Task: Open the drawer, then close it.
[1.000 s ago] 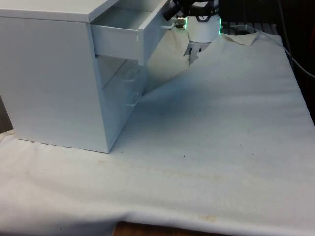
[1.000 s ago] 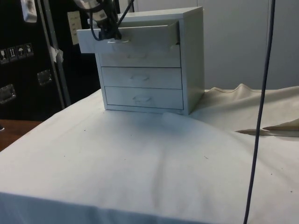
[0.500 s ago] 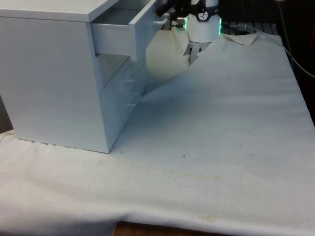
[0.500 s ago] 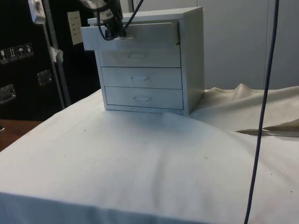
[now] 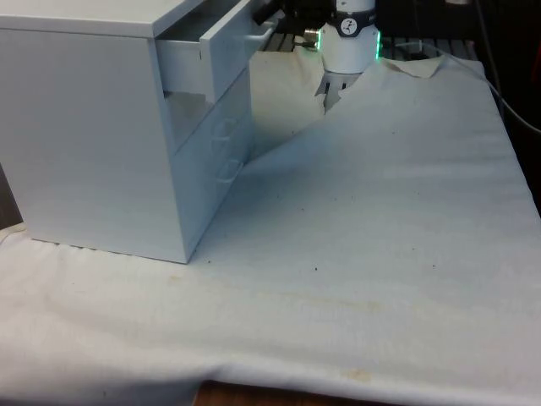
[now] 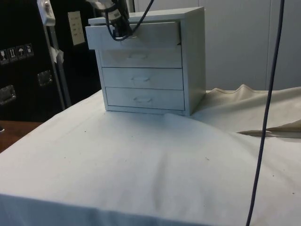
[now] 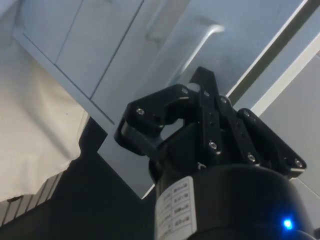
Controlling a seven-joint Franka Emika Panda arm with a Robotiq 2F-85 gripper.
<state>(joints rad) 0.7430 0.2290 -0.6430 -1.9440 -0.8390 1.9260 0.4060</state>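
The top drawer (image 6: 134,35) sits further into the chest of drawers (image 5: 93,127) than before; gripper (image 6: 120,33) at its handle (image 7: 192,47), fingers pressed together.

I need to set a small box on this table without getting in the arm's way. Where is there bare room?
The white cloth lies bare from the chest of drawers across to the front view's right edge and to the near edge. It is crowded at the chest's top drawer, where the gripper works at the drawer front.
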